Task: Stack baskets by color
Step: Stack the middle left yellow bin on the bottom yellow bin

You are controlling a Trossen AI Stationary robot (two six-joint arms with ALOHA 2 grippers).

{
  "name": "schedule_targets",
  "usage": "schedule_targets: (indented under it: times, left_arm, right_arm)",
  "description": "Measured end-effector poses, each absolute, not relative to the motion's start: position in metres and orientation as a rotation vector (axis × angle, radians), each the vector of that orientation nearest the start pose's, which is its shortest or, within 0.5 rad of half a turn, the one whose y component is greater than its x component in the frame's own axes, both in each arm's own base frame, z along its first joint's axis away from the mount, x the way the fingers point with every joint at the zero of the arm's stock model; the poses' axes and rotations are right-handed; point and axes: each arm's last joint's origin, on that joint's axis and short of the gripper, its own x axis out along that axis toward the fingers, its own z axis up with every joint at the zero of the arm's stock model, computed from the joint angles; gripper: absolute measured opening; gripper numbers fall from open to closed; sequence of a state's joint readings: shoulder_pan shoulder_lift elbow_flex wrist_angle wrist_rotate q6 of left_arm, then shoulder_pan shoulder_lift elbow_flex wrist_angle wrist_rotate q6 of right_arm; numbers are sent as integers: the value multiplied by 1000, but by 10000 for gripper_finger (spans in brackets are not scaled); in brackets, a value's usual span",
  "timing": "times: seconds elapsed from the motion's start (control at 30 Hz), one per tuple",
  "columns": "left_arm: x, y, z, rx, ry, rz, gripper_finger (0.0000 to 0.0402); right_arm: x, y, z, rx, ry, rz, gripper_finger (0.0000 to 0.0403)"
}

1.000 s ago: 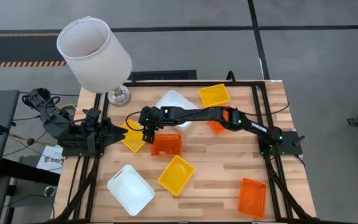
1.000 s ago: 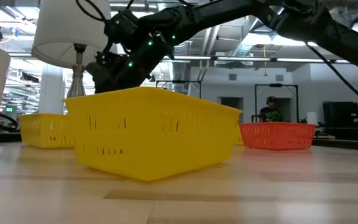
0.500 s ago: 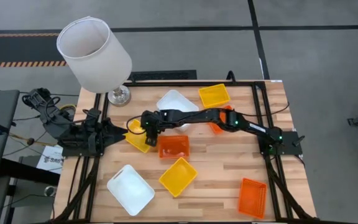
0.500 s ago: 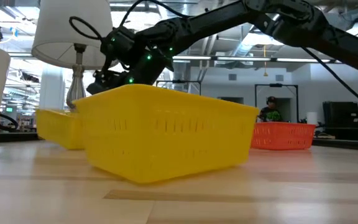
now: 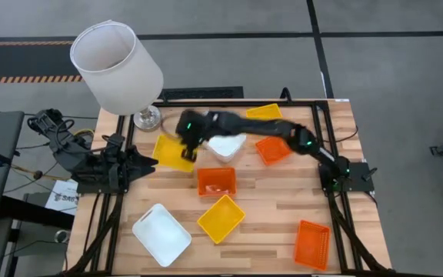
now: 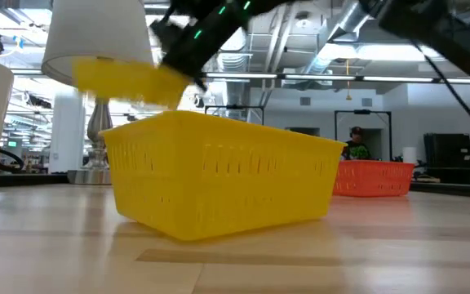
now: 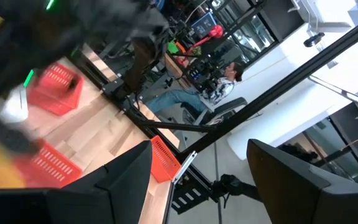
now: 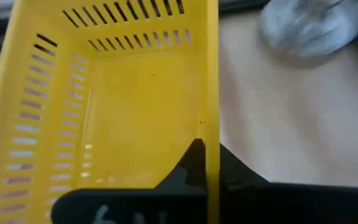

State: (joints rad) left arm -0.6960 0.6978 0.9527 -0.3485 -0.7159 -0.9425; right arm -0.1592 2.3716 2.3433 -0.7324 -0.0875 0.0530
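Yellow plastic is filling the right wrist view: the right gripper [image 8: 199, 163] is pinching the long rim of a yellow basket [image 5: 174, 152], one dark finger inside the wall and one outside, jaws drawn narrow on it. In the high view this gripper [image 5: 188, 146] is reaching across the table toward the lamp base [image 5: 148, 118], and in the low view the held basket [image 6: 126, 80] is hanging clear of the wooden table [image 5: 268, 208], blurred, above the rim of another yellow basket.

Just beside the gripper, on the side toward the right arm's base, a white basket [image 5: 227, 145] is lying on the wood, and past it an orange basket [image 5: 272, 149] is sitting beneath the arm. A yellow basket [image 5: 263, 111] at the table's far edge is showing partly from behind the arm. Nearer the front edge than the gripper, a second orange basket [image 5: 217, 181] is resting, and beyond that the second yellow basket [image 5: 221, 218], with another white basket [image 5: 161, 234] to its side. A third orange basket [image 5: 313, 244] is lying well apart, in the front corner on the right arm's side.

The left gripper [image 5: 143, 167] is waiting at the table's left edge, close to the held basket; its fingers are standing apart in the left wrist view. The large white lampshade [image 5: 116, 67] is leaning over the far left corner.
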Motion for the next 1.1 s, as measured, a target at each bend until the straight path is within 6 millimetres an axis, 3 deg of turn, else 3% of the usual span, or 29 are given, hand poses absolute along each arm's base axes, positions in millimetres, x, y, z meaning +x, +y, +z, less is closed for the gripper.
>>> schedule_targets:
  times: [0.13,0.33,0.43,0.57,0.67,0.93,1.1]
  left_arm:
    - [109,-66,386,-882,45,55,252]
    - [107,-64,387,-888,27,69,252]
    - [107,-63,387,-873,17,90,252]
    - [107,-63,386,-867,19,96,252]
    - [108,-64,386,-866,19,100,252]
    - [109,-64,385,-859,25,104,252]
    - [109,-64,385,-864,24,105,252]
  right_arm:
    - [477,-81,325,86,840,-56,3]
    - [394,-56,402,6,949,22,2]
    - [361,-44,426,-40,960,91,2]
    - [332,-18,443,-89,884,337,2]
    - [329,-7,434,-102,869,397,3]
    - [356,13,358,-110,834,530,3]
    - [373,18,329,-166,726,621,5]
